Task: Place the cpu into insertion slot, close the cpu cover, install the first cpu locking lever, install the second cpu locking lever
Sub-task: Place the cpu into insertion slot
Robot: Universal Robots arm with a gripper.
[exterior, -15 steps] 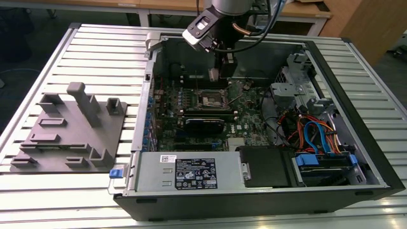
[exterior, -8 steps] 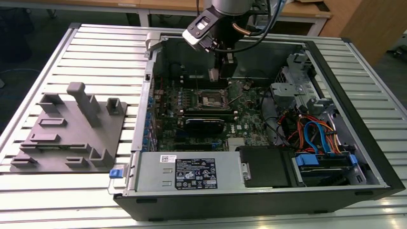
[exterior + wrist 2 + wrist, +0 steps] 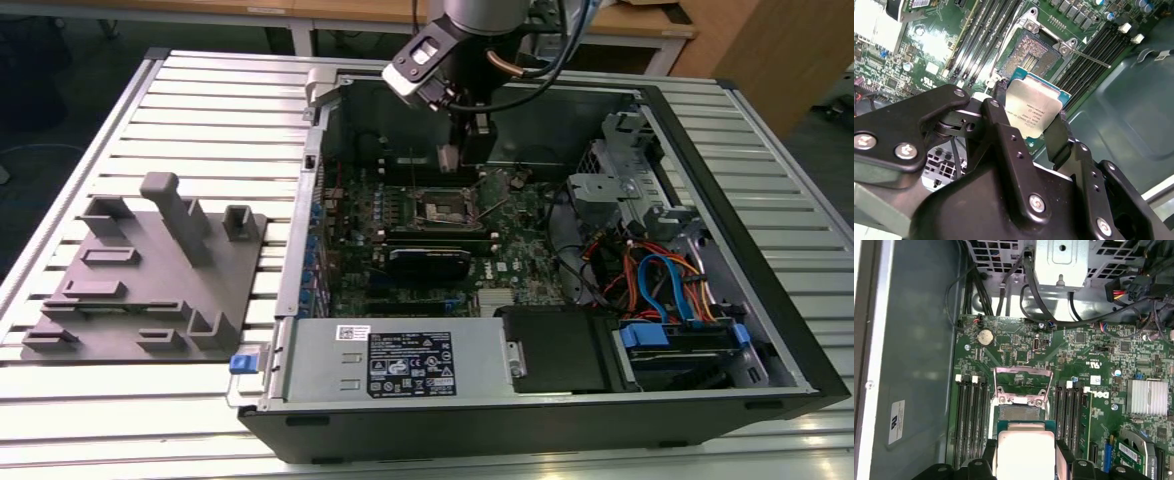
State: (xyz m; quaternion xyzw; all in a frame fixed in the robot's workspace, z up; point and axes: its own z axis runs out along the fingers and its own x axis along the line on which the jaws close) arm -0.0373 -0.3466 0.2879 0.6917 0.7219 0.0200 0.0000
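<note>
My hand (image 3: 1030,120) grips the chip (image 3: 1034,105) by two opposite edges, over the open socket (image 3: 1034,52) on the board (image 3: 1074,352), not touching it; the cover (image 3: 1021,370) stands lifted

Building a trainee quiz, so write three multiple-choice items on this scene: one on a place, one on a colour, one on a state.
1. Where is the cpu?
A. Seated in the insertion slot
B. Between the fingers of the gripper, above the motherboard
C. Lying flat on the motherboard

2. What colour is the motherboard?
A. Red
B. Green
C. White

3. How does the insertion slot stand?
A. Open, its contacts bare
B. Shut under the cpu cover
C. Holding a chip

Answers:
1 B: both wrist views show the fingers clamped on the chip's edges.
2 B: the board is green in every view.
3 A: the cpu cover stands raised, and the bare contact field shows in the second wrist view.
</note>
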